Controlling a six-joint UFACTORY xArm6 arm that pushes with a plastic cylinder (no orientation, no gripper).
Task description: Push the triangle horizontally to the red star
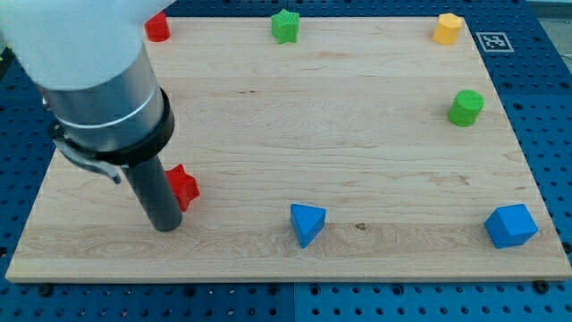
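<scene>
Wooden board (375, 134): blue triangle (307, 223) right (apart) of tool (166, 225).

A pale wooden board (357, 116) lies on a blue perforated table (545, 89) under even light.

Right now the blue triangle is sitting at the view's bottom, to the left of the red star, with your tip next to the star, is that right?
Not quite. The camera view shows the blue triangle at the view's bottom but to the right of the red star, not the left. The rest holds: my tip is next to the star, just to its lower left.
</scene>
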